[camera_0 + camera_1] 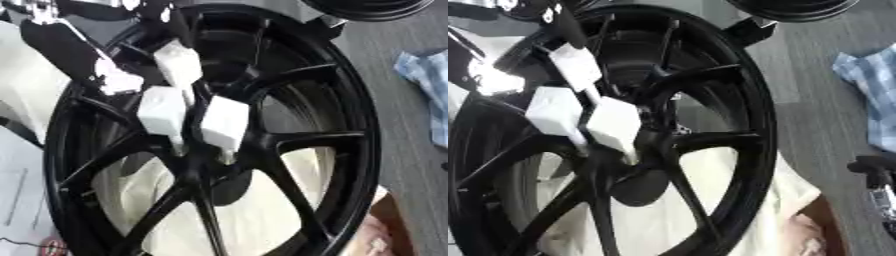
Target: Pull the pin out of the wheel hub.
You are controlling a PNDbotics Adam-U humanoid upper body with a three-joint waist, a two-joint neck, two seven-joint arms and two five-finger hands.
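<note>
Left hand (179,100) white-tipped fingers at glossy black wheel (350,150) hub, grasp unclear; open spoke gaps below fingers

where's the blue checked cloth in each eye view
Left eye view: the blue checked cloth lies at the right edge, upper half, on the grey floor, right of the black wheel.
Right eye view: the cloth is again at the right edge, upper half, a wider strip of floor between it and the wheel.
Shared landmark: the white blocks at the wheel's centre, left of the cloth in both views.
</note>
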